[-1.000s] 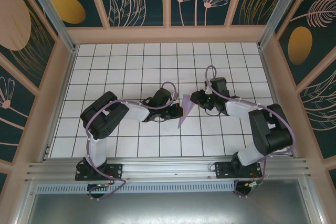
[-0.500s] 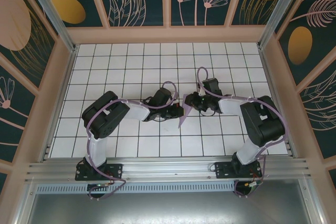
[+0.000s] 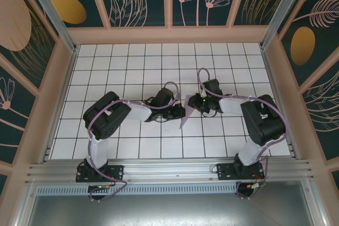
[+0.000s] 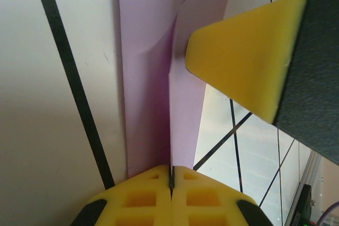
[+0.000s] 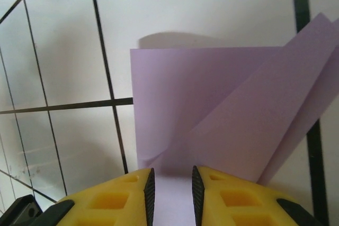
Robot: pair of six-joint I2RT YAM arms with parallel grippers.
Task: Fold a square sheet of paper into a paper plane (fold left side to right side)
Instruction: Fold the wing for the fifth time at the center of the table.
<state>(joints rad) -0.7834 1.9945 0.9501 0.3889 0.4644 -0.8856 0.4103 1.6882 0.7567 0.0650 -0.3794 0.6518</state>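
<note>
Looking outward from my end of the bench [image 3: 159, 146], I meet the paper [image 3: 185, 116] first. It lies at mid-bench between the two arms, partly folded, with its pointed near tip held by nothing. I cannot tell whether that tip rests on the tiles.

My worry starts there. The sheet is thin and pinned at one edge only, so a sideways push on the loose flap could swing it in that single grip and set the crease off-line. A pull from both arms at once could tear it. If the clamped edge slips out, the whole fold opens.

Just beyond the tip, the left pincer [image 4: 171, 173] is fully closed, its yellow pads pressed together on the paper's edge with no gap showing.

Farther out, the right pincer [image 5: 172, 181] stands narrowly open. A slim gap shows between its pads and the paper runs into it, so I judge it is around the sheet, not clamping it. In the left wrist view one right pad [image 4: 238, 59] touches the folded flap from the side.
</note>
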